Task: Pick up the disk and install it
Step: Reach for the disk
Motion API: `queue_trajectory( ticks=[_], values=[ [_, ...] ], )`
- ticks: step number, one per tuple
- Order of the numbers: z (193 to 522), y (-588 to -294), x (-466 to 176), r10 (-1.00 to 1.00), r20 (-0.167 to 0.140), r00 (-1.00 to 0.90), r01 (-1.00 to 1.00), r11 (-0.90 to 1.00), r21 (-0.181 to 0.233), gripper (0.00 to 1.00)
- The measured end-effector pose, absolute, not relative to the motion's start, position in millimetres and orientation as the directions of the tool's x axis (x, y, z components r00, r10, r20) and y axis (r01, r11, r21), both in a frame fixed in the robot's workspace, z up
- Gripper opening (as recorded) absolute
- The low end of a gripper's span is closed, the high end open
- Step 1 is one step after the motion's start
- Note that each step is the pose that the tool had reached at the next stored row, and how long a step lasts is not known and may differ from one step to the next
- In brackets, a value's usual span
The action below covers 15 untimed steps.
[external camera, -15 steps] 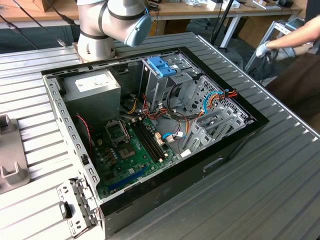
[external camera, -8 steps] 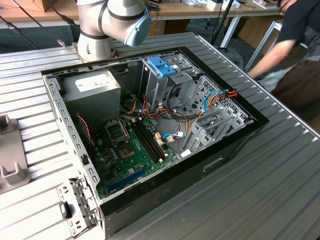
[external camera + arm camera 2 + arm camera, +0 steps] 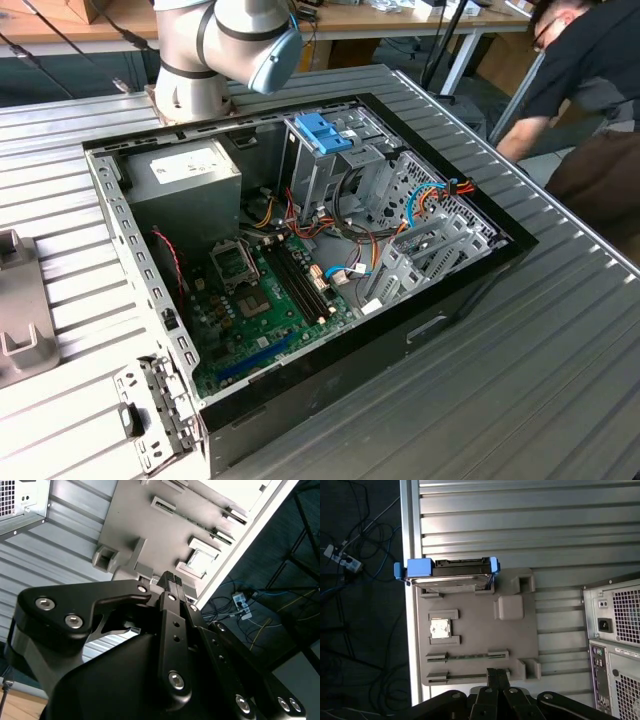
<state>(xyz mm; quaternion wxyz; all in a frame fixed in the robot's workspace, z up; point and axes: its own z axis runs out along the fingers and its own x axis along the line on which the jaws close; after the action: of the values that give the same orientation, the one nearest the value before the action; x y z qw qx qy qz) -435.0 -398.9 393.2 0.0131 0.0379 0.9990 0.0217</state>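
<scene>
**Empty gripper (image 3: pixel 497 671), disk (image 3: pixel 451 571) across the grey tray (image 3: pixel 475 630)**

Exterior view: we see the arm (image 3: pixel 220 40) beside an open computer case (image 3: pixel 300 250). Second wrist view: the gripper's (image 3: pixel 171 577) fingers press together, holding nothing, above the grey tray (image 3: pixel 145 535). First wrist view: the disk (blue carrier ends visible) sits at the tray's opposite end, well apart from the gripper.
</scene>
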Motion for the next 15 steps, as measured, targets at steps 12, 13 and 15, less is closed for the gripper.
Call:
queue_trajectory(
  ticks=[12, 13, 15],
  values=[
    [393.2, -399.0, -439.4, 0.076, -0.024, -0.997, 0.075, 0.996, 0.044, 0.1],
    [393.2, -398.9, -439.7, 0.076, -0.024, -0.997, 0.075, 0.996, 0.044, 0.1],
    [393.2, -399.0, -440.3, 0.076, -0.025, -0.997, 0.075, 0.996, 0.044, 0.1]
  ],
)
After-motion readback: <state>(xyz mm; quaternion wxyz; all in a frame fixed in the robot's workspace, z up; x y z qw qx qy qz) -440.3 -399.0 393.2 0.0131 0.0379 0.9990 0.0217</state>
